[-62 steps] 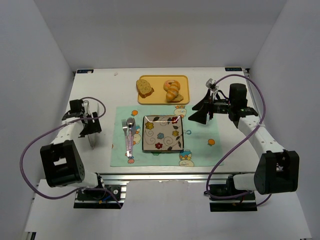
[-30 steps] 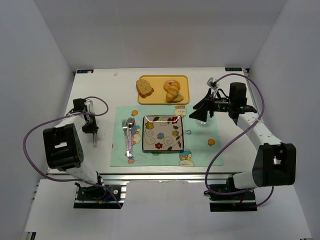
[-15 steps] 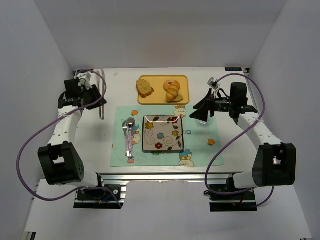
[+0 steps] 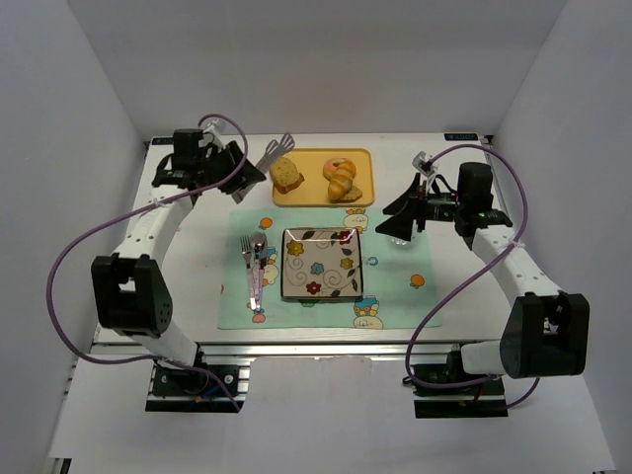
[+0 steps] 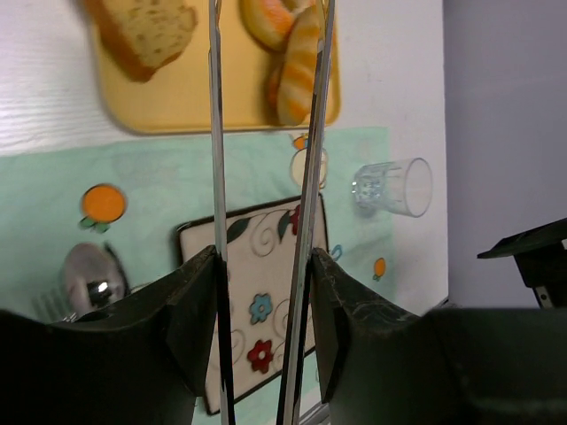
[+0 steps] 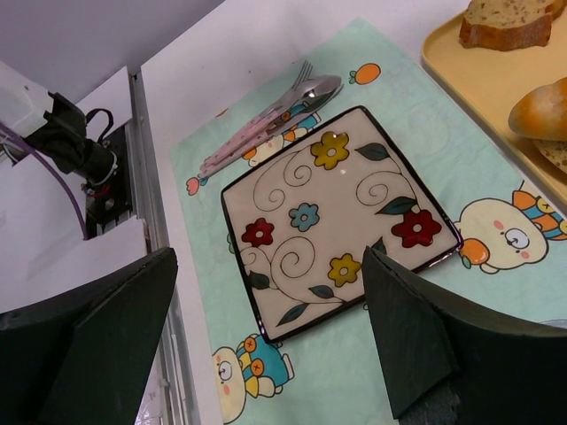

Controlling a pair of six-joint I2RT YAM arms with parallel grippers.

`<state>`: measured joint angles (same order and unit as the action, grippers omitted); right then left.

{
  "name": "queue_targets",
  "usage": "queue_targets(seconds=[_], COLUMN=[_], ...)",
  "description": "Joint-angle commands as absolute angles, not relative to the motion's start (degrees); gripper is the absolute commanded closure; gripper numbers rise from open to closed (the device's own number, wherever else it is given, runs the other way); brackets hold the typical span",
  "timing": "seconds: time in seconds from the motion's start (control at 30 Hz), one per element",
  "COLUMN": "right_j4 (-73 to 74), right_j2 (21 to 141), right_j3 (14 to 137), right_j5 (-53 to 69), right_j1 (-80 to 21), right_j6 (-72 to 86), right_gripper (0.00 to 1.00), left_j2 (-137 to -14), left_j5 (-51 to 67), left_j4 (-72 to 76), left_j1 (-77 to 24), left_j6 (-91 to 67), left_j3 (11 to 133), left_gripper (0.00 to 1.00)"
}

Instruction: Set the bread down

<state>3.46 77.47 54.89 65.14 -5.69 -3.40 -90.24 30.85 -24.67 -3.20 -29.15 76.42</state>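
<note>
The bread [image 4: 338, 164] is a small golden ring bun at the back of the yellow tray [image 4: 316, 196], touching the croissant [image 4: 343, 186]. It shows at the top of the left wrist view [image 5: 262, 18]. My left gripper [image 4: 241, 170] is shut on metal tongs [image 4: 277, 150], whose tips hover by the tray's back left corner. In the left wrist view the gripper [image 5: 264, 258] holds the two tong arms [image 5: 215, 159] apart, pointing at the tray. My right gripper [image 4: 397, 219] is open and empty right of the flowered plate [image 4: 322, 263]; the right wrist view shows it [image 6: 266, 266] over the plate [image 6: 337, 217].
A brown bread slice [image 4: 286, 175] lies on the tray's left. A fork and spoon [image 4: 255, 269] lie left of the plate on the green placemat [image 4: 395, 296]. A clear glass [image 5: 390, 186] lies by my right gripper. White walls enclose the table.
My left arm has swung from the table's left side to the back, carrying the tongs towards the tray. The right arm has barely moved.
</note>
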Motion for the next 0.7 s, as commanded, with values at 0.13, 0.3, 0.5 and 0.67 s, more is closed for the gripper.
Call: queue_targets(seconds=[0.13,0.3,0.5,0.67], right_j4=[3.3,4.1,4.4,4.2], right_j2=[74.0,73.4,73.4,73.6], right_j3=[54.1,53.9,53.6,53.7], right_j5=[66.5,66.4,66.4,66.4], right_j1=[-5.4,-4.9,-4.7,-4.4], right_j6=[-3.6,-4.0,-4.1,-4.0], right_gripper=[0.11,0.11,0.11,0.11], left_j2=[-100.7,-107.9,-114.4,-119.3], left_j5=[28.9,24.8,24.5,25.0], left_j4=[-21.4,-23.7,-24.5,-27.3], left_j1=[-10.9,-14.1,-16.0,-17.5], left_j6=[-31.2,-30.0,-29.8,-28.5], left_j3=[87.5,94.2,99.6,104.7], left_gripper=[0.47,0.47,0.47,0.46])
